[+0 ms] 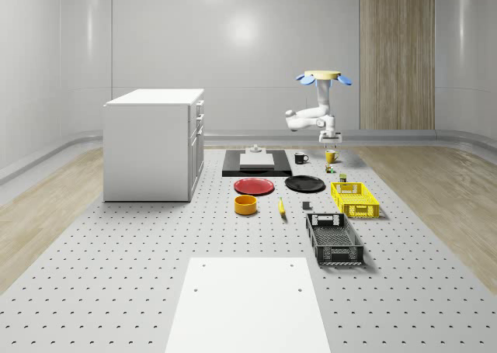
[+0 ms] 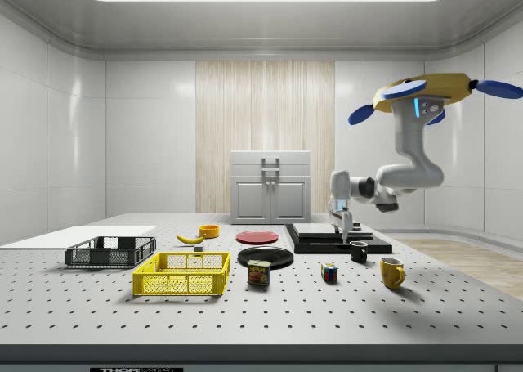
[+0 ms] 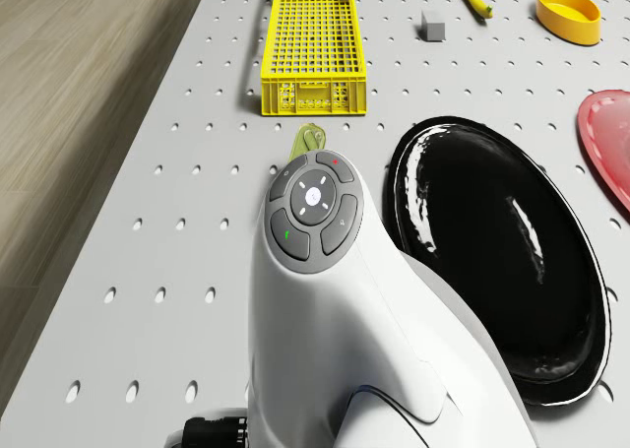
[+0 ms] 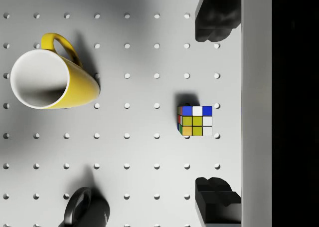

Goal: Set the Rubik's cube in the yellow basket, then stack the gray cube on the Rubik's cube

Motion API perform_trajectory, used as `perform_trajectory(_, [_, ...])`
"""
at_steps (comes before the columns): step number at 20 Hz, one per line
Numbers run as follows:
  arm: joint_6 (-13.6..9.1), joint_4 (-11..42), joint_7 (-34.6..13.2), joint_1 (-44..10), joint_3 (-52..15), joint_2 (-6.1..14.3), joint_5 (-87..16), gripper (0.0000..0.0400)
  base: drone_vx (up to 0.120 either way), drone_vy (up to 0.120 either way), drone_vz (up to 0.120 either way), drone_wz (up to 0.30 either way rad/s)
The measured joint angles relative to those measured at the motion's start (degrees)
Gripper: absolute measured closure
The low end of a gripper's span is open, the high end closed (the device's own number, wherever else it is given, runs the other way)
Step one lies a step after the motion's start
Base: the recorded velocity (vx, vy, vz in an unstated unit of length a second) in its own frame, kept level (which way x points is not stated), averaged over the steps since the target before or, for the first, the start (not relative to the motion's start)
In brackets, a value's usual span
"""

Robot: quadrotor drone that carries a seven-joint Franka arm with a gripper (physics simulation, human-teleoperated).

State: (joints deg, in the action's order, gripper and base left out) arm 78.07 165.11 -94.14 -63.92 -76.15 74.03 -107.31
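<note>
rubik's cube (image 4: pixel 195 121) between yellow mug (image 4: pixel 50 82) and black mug (image 4: pixel 85 209) | jaws wide above it

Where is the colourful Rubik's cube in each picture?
Whole-scene view: the multicoloured Rubik's cube sits on the table, just nearer the camera than the yellow mug.
Side view: it stands on the table right of centre, to the mug's left.
Wrist view: it sits apart from the mug.
Shared landmark: the yellow mug.
</note>
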Motion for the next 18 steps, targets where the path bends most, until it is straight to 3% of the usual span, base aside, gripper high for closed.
perform_trajectory(7, [1.39,-0.09,-0.37,-0.41,-0.34,1.49,0.70,0.0000,0.006,0.000,-0.120,0.000])
perform_trajectory(10, [1.95,-0.12,-0.52,-0.57,-0.48,2.10,0.98,0.0000,0.120,0.000,-0.120,0.000])
perform_trajectory(12, [2.32,-0.14,-0.61,-0.67,-0.57,2.50,1.16,0.0000,0.000,-0.120,-0.120,0.000])
perform_trajectory(15, [2.86,-0.18,-0.74,-0.82,-0.69,3.07,1.42,0.0000,0.000,-0.120,-0.027,0.000])
perform_trajectory(18, [3.38,-0.21,-0.87,-0.96,-0.81,3.63,1.67,0.0000,0.053,0.000,0.000,0.000])
